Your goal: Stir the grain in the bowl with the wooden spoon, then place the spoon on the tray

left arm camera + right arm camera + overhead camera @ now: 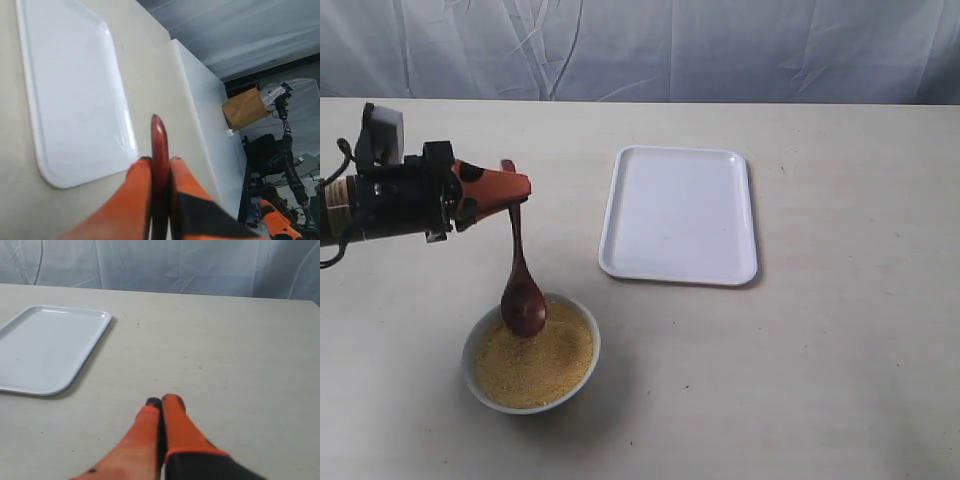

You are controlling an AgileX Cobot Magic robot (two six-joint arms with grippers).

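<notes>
My left gripper [517, 187] is shut on the handle of the wooden spoon [520, 290], which hangs down with its oval end above the grain [540, 365]. The yellow grain fills the small white bowl [582, 375] at the front left of the table. In the left wrist view the spoon's handle [159, 145] sticks out between the orange fingers of the gripper [160, 162]. The white tray [680, 213] lies flat to the right of the spoon and holds nothing. My right gripper [161, 401] is shut with nothing in it, above bare table; it does not show in the exterior view.
A pale wrinkled cloth backdrop [650, 45] hangs behind the table's far edge. The tray [45, 347] lies to one side of the right gripper. Past the table edge in the left wrist view stand a brown bag [245, 107] and other equipment.
</notes>
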